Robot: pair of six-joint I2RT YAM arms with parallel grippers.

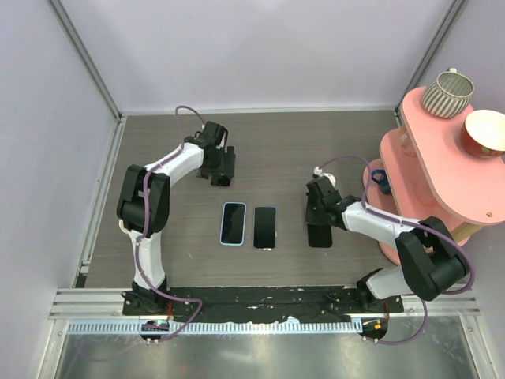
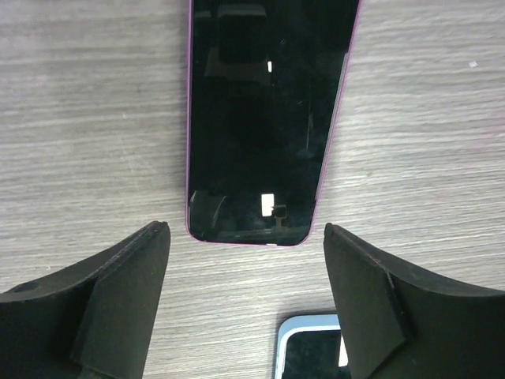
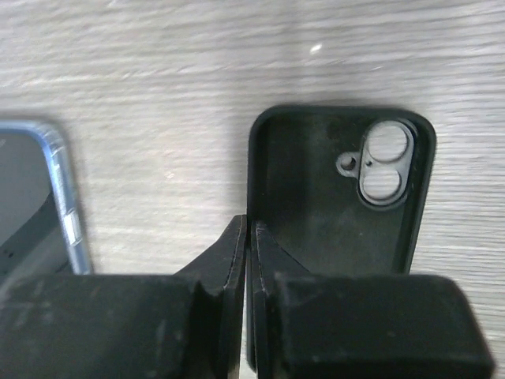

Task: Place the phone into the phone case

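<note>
Right pincer [image 1: 319, 224]: pinched shut on the phone case [image 1: 319, 237], a matte black rounded rectangle lying flat on the right of the table [image 1: 276, 150], its far part hidden under the arm.
Left pincer [image 1: 221, 175]: left of centre, low over the pink-rimmed phone [image 1: 222, 182], which it mostly covers.
Phone [image 1: 265, 227]: flat at mid-table with its glossy dark screen up, a thin pale rim and rounded corners. It lies parallel to and just right of the light-blue-rimmed phone [image 1: 233, 223], and apart from the case.
Table: grey-brown wood grain in fine streaks.
Left wrist, fingers [image 2: 126, 292]: matte black wedges spread wide, holding nothing.
Left wrist, pink-rimmed phone [image 2: 264, 118]: a mirror-smooth black screen with a hairline pink edge. Its rounded near end lies just beyond the fingertips, untouched.
Left wrist, light-blue-rimmed phone [image 2: 312, 351]: one corner shows at the bottom edge.
Right wrist, fingers [image 3: 229, 260]: two dull black blades pressed together on the case's left side wall.
Right wrist, phone case [image 3: 316, 205]: hollow side up, with a dusty matte floor, a raised lip and rounded corners.
Right wrist, camera cut-out [image 3: 385, 162]: two stacked round openings in a raised oval at the far right corner, with table showing through.
Right wrist, phone [image 3: 31, 205]: at the left, apart from the case, with a translucent bluish edge and a dark gloss face.
</note>
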